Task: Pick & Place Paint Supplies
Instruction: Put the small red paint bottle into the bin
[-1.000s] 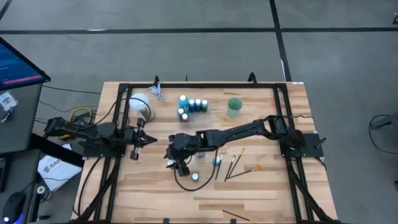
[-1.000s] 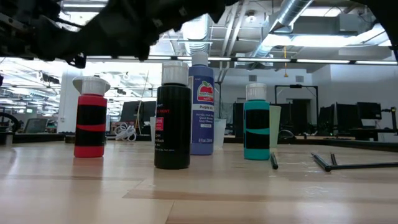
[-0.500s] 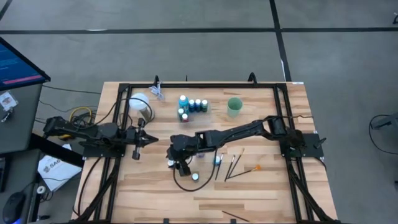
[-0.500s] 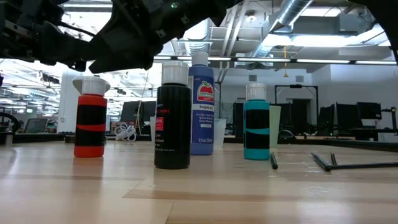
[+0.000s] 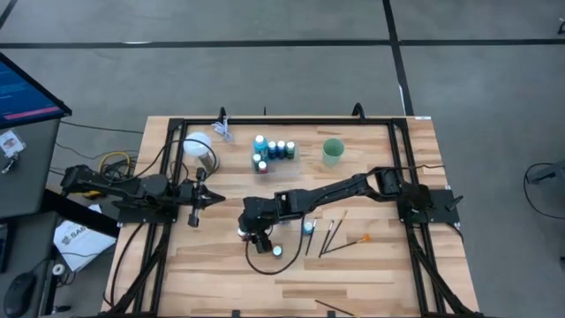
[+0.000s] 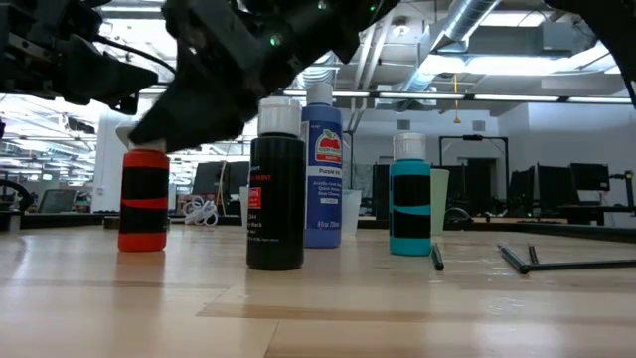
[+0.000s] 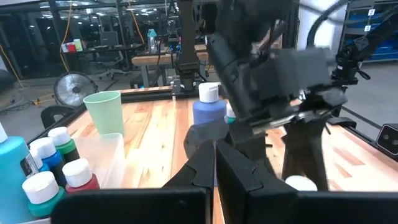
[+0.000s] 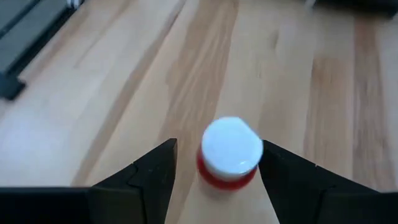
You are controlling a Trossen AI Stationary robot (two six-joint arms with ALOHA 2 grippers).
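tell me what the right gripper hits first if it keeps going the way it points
Most likely the red bottle: the right gripper is open, pointing down at it, with the white cap between its fingers. Below that, only the table shows. How high it hangs above the cap is unclear.

The light wooden surface (image 5: pixel 380 265) carries a red bottle (image 6: pixel 144 212), a black bottle (image 6: pixel 275 204), a blue bottle (image 6: pixel 322 177), a teal bottle (image 6: pixel 409 207), thin brushes (image 5: pixel 334 234), a green cup (image 5: pixel 333 151) and a clear tray (image 5: pixel 275 157) holding bottles.

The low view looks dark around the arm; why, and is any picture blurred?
Low view: bright ceiling lights behind leave the right gripper a dark silhouette over the red bottle. Right wrist view: red bottle's white cap looks soft. Left wrist view: the right arm looks smeared.
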